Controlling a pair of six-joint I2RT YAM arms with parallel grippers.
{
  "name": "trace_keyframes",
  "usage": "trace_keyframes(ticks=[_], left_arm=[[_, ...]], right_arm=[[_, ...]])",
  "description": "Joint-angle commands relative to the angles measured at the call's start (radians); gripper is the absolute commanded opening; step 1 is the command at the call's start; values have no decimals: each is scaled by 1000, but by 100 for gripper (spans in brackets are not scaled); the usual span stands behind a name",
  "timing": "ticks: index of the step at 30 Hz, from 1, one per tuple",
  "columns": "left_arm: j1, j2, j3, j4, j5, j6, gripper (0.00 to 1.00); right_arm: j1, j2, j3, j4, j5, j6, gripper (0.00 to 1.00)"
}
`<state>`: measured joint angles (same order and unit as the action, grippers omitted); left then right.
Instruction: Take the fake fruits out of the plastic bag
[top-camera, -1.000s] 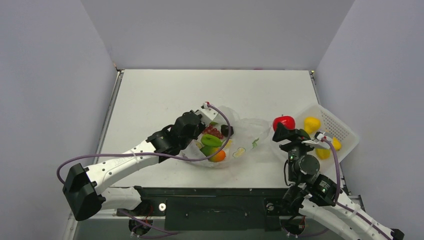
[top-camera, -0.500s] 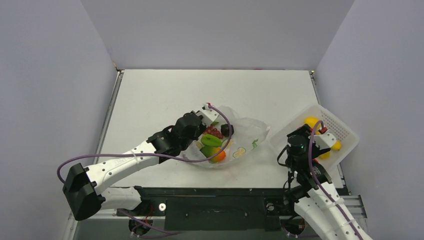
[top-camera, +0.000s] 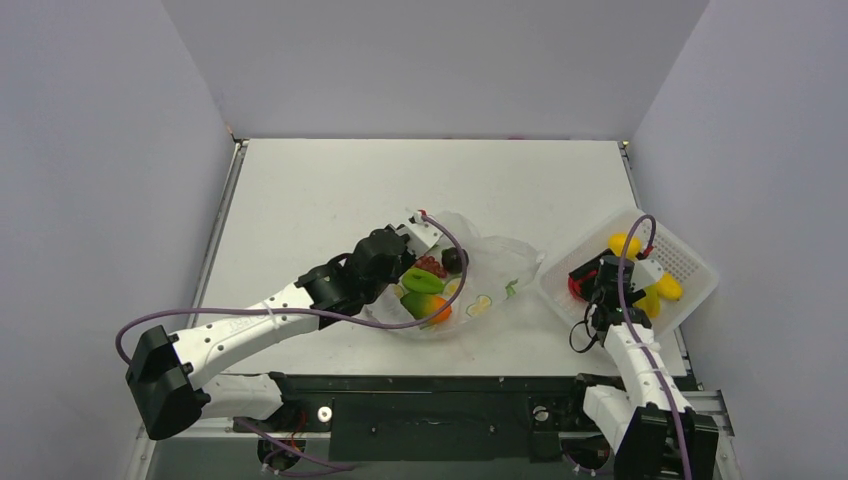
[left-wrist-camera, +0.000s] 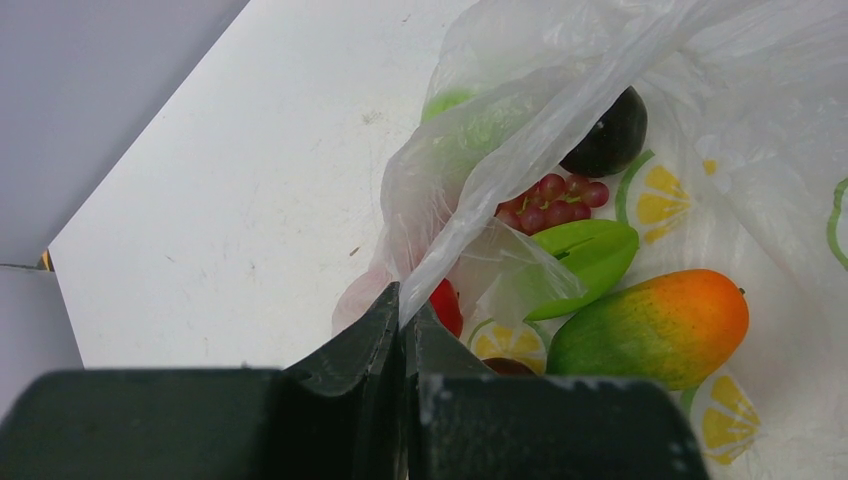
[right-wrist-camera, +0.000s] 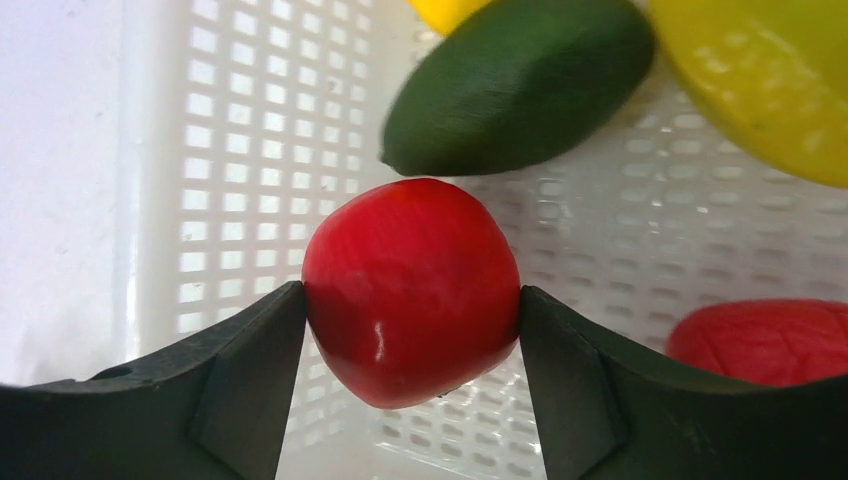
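Clear bag (top-camera: 500, 262) w/ fruits (top-camera: 422, 282); red fruit (right-wrist-camera: 410, 290) out

walls (top-camera: 420, 60): plain pale lavender; table (top-camera: 330, 190): white, lightly scuffed; light: even

One plastic bag (top-camera: 500, 262), one white perforated basket (top-camera: 688, 256). The bag holds one mango (left-wrist-camera: 650, 325), one bunch of dark red grapes (left-wrist-camera: 550, 205), one dark maroon round fruit (left-wrist-camera: 608, 135), two green fruits (left-wrist-camera: 585, 262) and one small red piece (left-wrist-camera: 447, 305). At the basket: one smooth red fruit (right-wrist-camera: 410, 290), one wrinkled red fruit (right-wrist-camera: 770, 340), one dark green fruit (right-wrist-camera: 520, 85), at least two yellow fruits (top-camera: 625, 243).
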<state>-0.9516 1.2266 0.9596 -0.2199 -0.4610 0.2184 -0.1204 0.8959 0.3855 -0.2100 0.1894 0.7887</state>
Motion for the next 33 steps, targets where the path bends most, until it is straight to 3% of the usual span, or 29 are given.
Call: trace_keyframes(ticks=[1,5,10,18,24,30,33], left_arm=[[-7,-15,10,44,-7,5,0],[-8,-12,11,42,-2,6,0],[-8,-25,10,40,68,2,0],[-9,-51,1,36,272,9,2],[-14,-24,13,6,373,15,3],[-16,8,28,-13,389,16,3],[-19,10,30,-16,389,15,3]], right_arm=[[-22,50,-27,61,-170,-24,33],[-26,25,-15,37,-159,-26,64],[-25,-64,30,-67,-101,-53,77],[-22,-222,98,-169,-69,-91,85],[31,-339,163,-177,-192,-142,85],[282,-378,325,-259,-70,-161,85],[395,-356,382,-222,-116,-165,84]])
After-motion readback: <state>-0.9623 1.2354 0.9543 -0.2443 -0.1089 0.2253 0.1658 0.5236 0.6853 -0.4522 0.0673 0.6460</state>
